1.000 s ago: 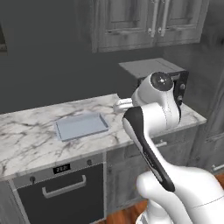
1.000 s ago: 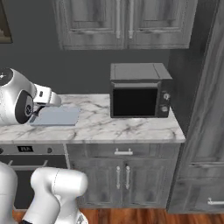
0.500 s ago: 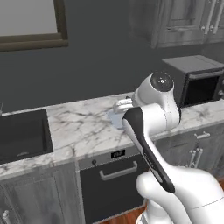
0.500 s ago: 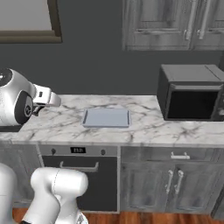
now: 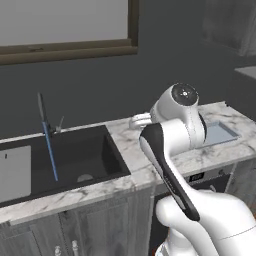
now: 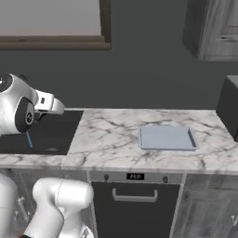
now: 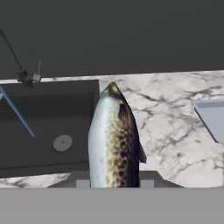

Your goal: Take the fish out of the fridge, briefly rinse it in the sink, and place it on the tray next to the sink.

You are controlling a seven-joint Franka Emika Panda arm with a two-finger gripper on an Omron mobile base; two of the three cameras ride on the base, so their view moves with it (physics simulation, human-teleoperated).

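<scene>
We see the marbled tabletop (image 6: 111,139) running beneath a framed window (image 5: 65,30), with the arm raised above its front edge. The sink (image 5: 75,160), a deep black basin, is set into the tabletop at the left; its round drain (image 7: 63,142) lies on the basin floor and a thin blue stream (image 5: 50,152) slants down from the dark faucet (image 5: 41,107). The tray (image 6: 166,138), pale grey-blue with a raised rim, lies flat on the tabletop well to the right of the sink, with bare marble between them. In the hand view the fish (image 7: 114,142), silvery with a brown-speckled flank, rises nose-up from between the fingers, which we take to be clenched on its lower end, though their tips are hidden there. It hangs in the air over the marble just beside the sink's right rim.
</scene>
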